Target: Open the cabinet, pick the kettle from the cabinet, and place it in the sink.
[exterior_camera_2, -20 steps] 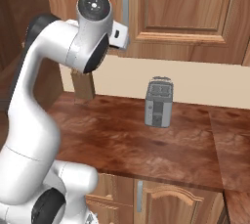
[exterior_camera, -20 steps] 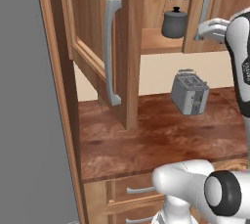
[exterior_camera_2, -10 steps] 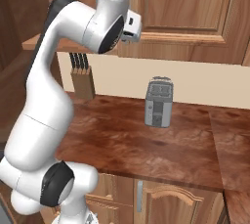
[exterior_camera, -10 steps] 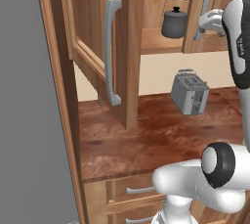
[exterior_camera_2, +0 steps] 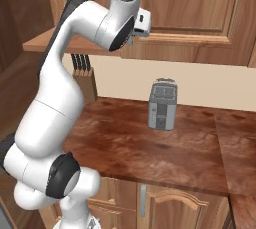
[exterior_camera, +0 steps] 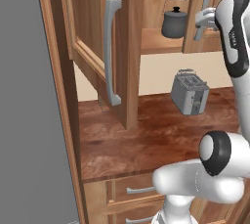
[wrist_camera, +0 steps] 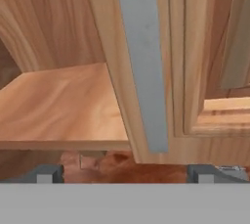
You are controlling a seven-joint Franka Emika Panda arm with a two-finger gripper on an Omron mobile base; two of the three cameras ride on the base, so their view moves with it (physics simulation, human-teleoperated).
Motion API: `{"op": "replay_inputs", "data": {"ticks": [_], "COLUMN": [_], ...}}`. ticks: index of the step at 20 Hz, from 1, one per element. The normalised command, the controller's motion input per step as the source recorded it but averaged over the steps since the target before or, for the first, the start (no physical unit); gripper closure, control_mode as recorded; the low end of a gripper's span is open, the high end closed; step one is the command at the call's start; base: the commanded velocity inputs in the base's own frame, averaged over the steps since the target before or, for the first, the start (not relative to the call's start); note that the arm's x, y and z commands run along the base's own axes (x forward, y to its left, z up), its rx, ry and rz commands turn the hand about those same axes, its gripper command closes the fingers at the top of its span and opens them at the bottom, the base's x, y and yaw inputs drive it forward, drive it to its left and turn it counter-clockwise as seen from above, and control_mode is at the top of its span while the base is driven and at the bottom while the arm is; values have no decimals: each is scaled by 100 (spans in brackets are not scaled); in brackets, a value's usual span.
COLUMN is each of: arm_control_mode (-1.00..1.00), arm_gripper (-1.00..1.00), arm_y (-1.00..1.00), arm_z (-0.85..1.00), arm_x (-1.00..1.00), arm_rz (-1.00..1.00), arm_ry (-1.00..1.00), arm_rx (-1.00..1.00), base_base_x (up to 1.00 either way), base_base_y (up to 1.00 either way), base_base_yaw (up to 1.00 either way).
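Fingers (wrist_camera: 44, 173) spread wide by cabinet (wrist_camera: 63, 100) handle (wrist_camera: 143, 61); kettle (exterior_camera: 174, 21) on shelf, left base cam.

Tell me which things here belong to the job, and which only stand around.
Belonging to the job:
- cabinet, left door swung open
- kettle on the cabinet shelf
- gripper, jaws open, at the right door's handle

Only standing around:
- toaster on the counter
- knife block
- base cabinets
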Motion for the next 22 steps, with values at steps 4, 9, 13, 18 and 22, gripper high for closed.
{"op": "replay_inputs", "data": {"ticks": [4, 9, 13, 18, 22], "arm_control_mode": [-100, -100, -100, -100, -100], "arm_gripper": [-100, -100, -100, -100, -100], "arm_y": [-1, -15, -15, -13, 2], "arm_z": [-8, -5, -3, -3, -11], "arm_x": [52, 50, 53, 50, 46], "arm_rz": [0, 0, 0, 0, 0], "arm_ry": [-7, 0, 1, 0, -2], "arm_rx": [0, 0, 0, 0, 0], "base_base_x": [0, 0, 0, 0, 0], "base_base_y": [0, 0, 0, 0, 0], "base_base_yaw": [0, 0, 0, 0, 0]}}
